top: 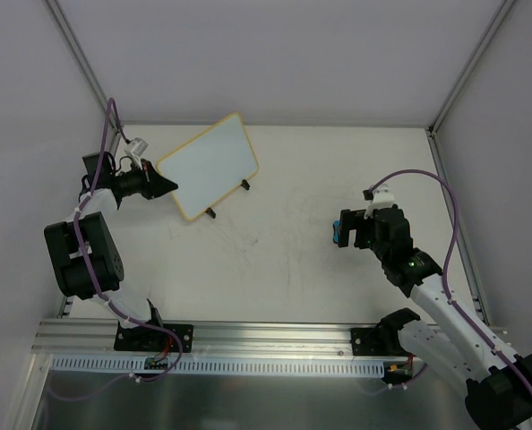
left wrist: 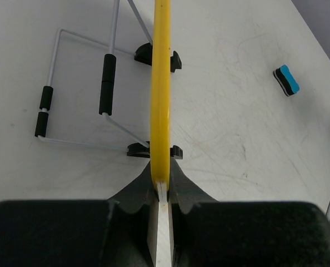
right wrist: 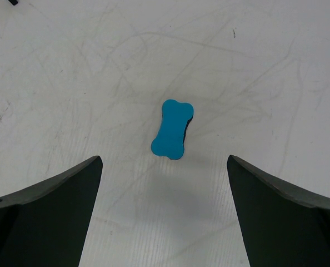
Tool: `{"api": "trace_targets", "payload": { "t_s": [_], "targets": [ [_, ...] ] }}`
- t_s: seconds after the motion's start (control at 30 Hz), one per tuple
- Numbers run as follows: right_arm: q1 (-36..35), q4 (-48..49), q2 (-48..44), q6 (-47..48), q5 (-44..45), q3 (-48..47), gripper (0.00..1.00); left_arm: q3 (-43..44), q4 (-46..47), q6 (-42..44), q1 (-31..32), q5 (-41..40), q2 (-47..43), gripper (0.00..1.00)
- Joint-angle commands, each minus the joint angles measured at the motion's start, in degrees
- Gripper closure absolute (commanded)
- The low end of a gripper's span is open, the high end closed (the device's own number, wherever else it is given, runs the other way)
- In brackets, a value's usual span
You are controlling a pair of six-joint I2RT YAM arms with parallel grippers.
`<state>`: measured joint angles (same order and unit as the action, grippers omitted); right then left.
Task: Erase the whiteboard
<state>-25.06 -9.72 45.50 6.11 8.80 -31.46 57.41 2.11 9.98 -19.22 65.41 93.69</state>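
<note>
The whiteboard (top: 208, 166) stands tilted at the back left, its face clean white inside a yellow rim, on two black tabs (top: 244, 185). My left gripper (top: 165, 186) is shut on its left edge. The left wrist view shows the board edge-on as a yellow strip (left wrist: 160, 83) pinched between the fingertips of the left gripper (left wrist: 164, 179). The small blue eraser (right wrist: 173, 129) lies flat on the table. My right gripper (right wrist: 165, 161) hangs open just above and short of it, fingers wide apart and nothing between them. From above, the right gripper (top: 345, 231) partly covers the eraser (top: 335, 236).
A wire stand (left wrist: 79, 92) with black sleeves props the board from behind. The eraser (left wrist: 286, 80) lies far to the right of the board. The scuffed white table (top: 293, 251) is enclosed by white walls, with an aluminium rail (top: 248, 336) along its near edge.
</note>
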Motion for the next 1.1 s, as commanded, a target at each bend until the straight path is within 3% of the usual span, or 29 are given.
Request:
{"api": "trace_targets", "payload": {
  "t_s": [0.0, 0.13, 0.5, 0.57, 0.63, 0.8, 1.07],
  "targets": [
    [0.0, 1.6, -0.2, 0.8, 0.7, -0.5, 0.01, 1.0, -0.1, 3.9, -0.4, -0.2, 0.9, 0.93],
    [0.2, 1.6, -0.2, 0.9, 1.2, -0.4, 0.01, 0.1, -0.5, 3.7, -0.4, -3.0, 1.1, 0.76],
    [0.1, 1.5, -0.8, 0.4, 0.5, -0.4, 0.01, -2.2, -1.1, 3.4, -0.4, -8.2, -0.3, 0.69],
    [0.1, 1.6, -0.8, 0.3, 0.3, -0.4, 0.01, -2.8, -1.2, 3.5, -0.4, -9.0, -1.0, 0.71],
    [0.1, 1.6, -0.8, 0.2, 0.2, -0.4, 0.01, -3.4, -1.3, 3.6, -0.4, -9.4, -1.5, 0.83],
    [0.1, 1.7, -1.2, -0.1, -0.2, -0.2, 0.01, -3.6, -1.8, 2.9, -0.4, -9.2, -2.7, 1.00],
    [0.1, 1.8, -1.7, -0.7, -0.7, 0.0, 0.01, -3.4, -4.9, 1.2, -0.6, -8.5, -4.0, 1.00]
  ]
}}
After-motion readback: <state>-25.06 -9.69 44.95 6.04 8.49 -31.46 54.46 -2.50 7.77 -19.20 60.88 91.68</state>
